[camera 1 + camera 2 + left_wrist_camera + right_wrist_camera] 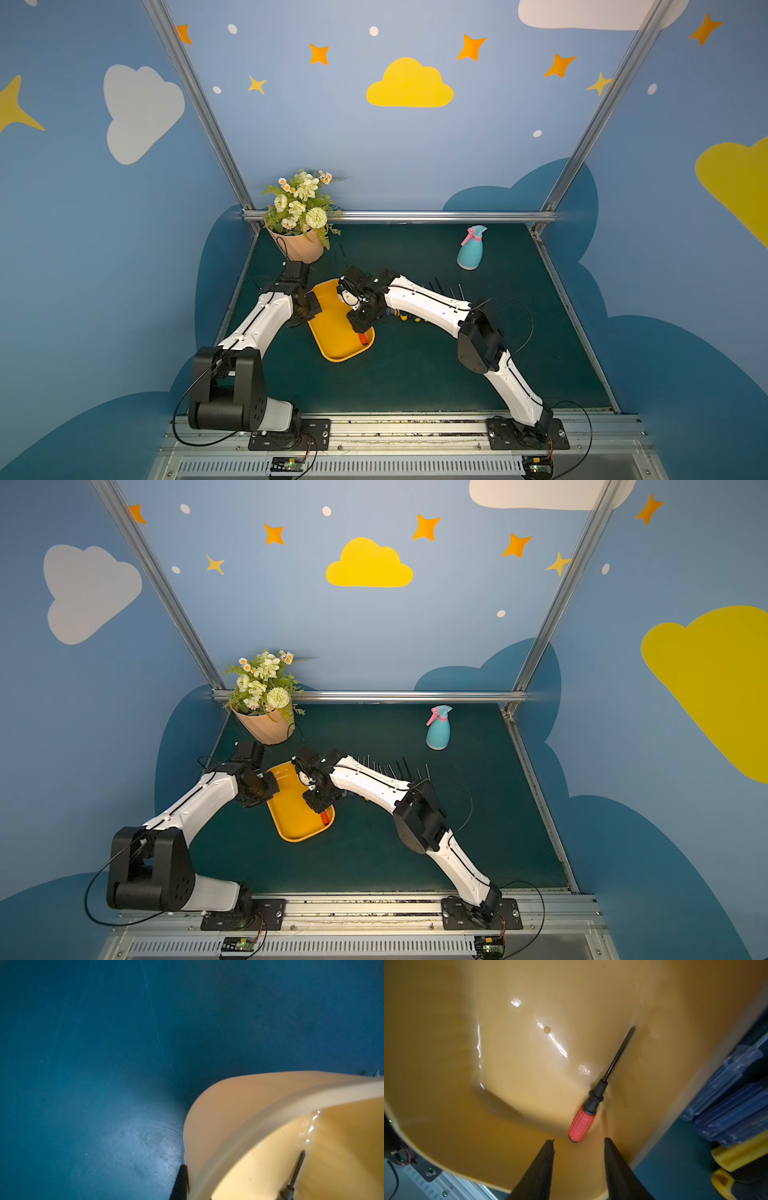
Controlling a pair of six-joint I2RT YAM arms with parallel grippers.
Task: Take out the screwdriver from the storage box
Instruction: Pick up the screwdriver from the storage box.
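The yellow storage box (332, 332) sits on the green mat between my two arms in both top views. A screwdriver (582, 1124) with a red handle and black shaft lies inside it, along the box's right wall near the front corner (363, 338). My right gripper (579, 1142) hangs open just above the handle's end, with nothing between its fingers. My left gripper (309, 309) is shut on the box's left rim. In the left wrist view only one black finger (181, 1180) shows, against the outer wall (239, 1105). The screwdriver's shaft (297, 1167) shows inside the box there.
A peach flowerpot (299, 247) with flowers stands at the back left, just behind my left wrist. A blue spray bottle (471, 249) stands at the back right. A row of other tools with blue and yellow handles (733, 1105) lies beside the box under my right arm.
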